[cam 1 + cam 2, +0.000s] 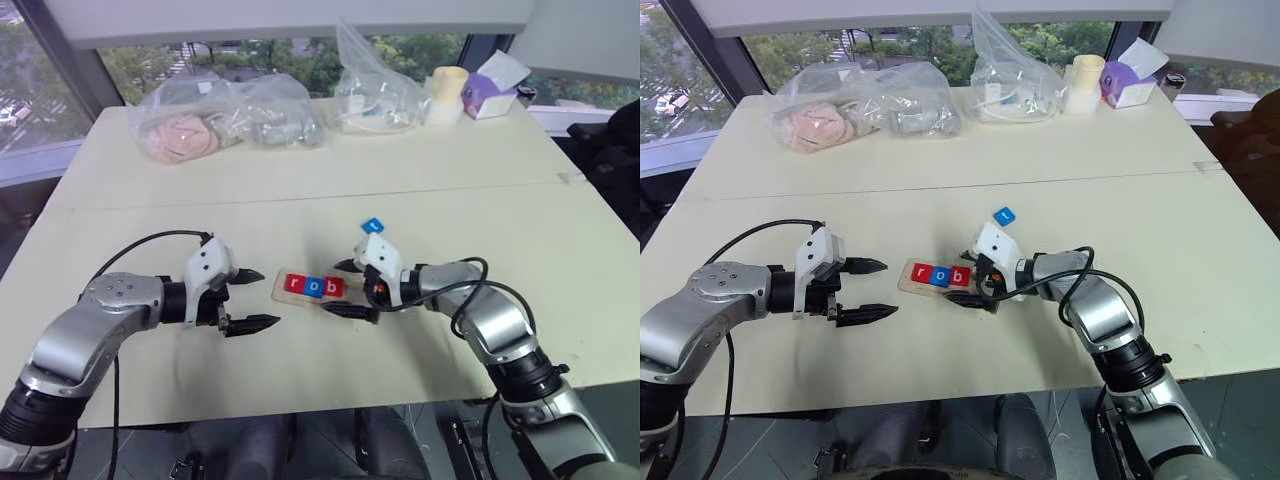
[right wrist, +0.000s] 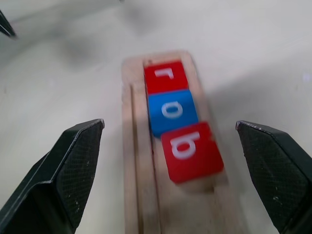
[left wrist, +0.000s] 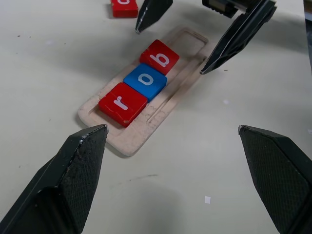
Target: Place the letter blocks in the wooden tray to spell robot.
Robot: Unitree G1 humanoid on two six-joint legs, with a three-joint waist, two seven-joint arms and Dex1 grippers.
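three flat square tiles lie in a row in the slot of the long pale wooden tray [image 3: 127,139], each bearing one white lowercase letter. the red tile [image 3: 123,103] at the end reads "r". the blue tile [image 3: 145,81] beside it reads "o". the next red tile [image 3: 159,57] reads "b". together they read "rob". the letter on the loose blue tile [image 1: 372,226] on the table cannot be read.

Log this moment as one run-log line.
tray: r, o, b placed | blue tile loose | left gripper open | right gripper open
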